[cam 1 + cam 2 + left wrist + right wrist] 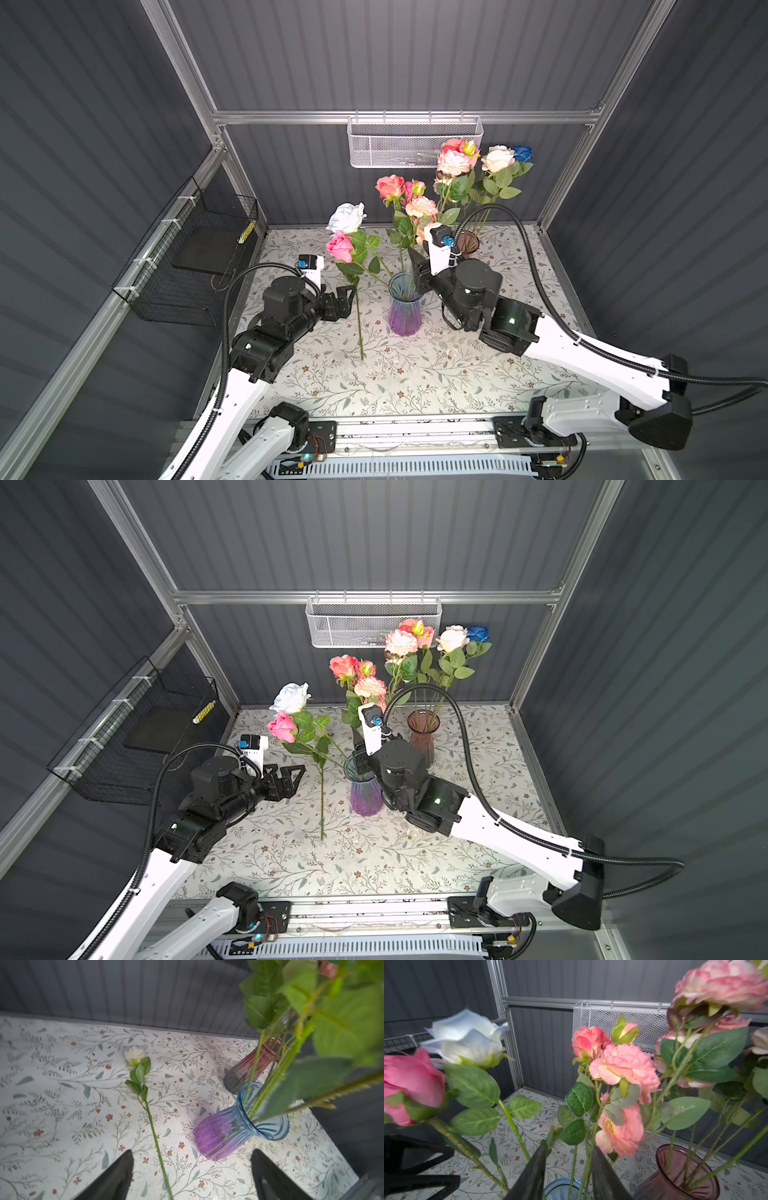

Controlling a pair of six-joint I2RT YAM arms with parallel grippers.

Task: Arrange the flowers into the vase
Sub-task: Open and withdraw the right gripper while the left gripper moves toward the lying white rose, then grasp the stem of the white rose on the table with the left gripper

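Flowers stand in the blue vase on the counter, and more stand in the red vase behind it. We see one white flower lying on the counter. Our left gripper is spread wide over its stem. Our right gripper is a little apart, with green stems in the gap.

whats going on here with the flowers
Two robot arms are arranging roses. The right gripper sits over the blue-purple vase, jaws apart around stems standing in it. The left gripper, open, is high above the stem of a white rose lying on the table. More stand in the red vase.
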